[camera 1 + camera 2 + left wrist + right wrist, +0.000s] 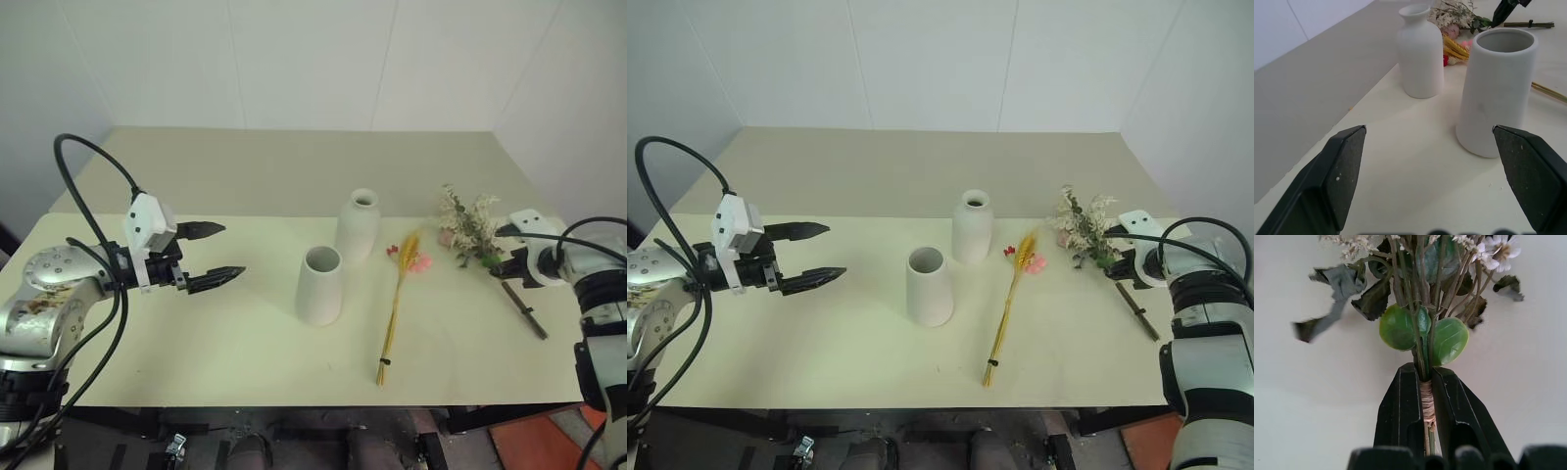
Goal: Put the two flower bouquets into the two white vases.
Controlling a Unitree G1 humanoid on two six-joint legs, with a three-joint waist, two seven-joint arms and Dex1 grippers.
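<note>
While the right end effector is clamping the bushy bouquet at its twine-wrapped stem on the surface, blooms are pointing toward 11 o'clock and the stem toward 5. Lying just right of the two vases, the wheat bundle is running 12 to 6. Fingers apart, the left end effector is hovering, aiming at the cone vase near the bottle vase.

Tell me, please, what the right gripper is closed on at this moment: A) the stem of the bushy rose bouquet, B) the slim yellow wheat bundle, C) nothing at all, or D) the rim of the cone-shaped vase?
A: the right wrist view shows the right gripper with both black fingers pressed against the twine-wrapped stem of the bushy rose bouquet.
</note>
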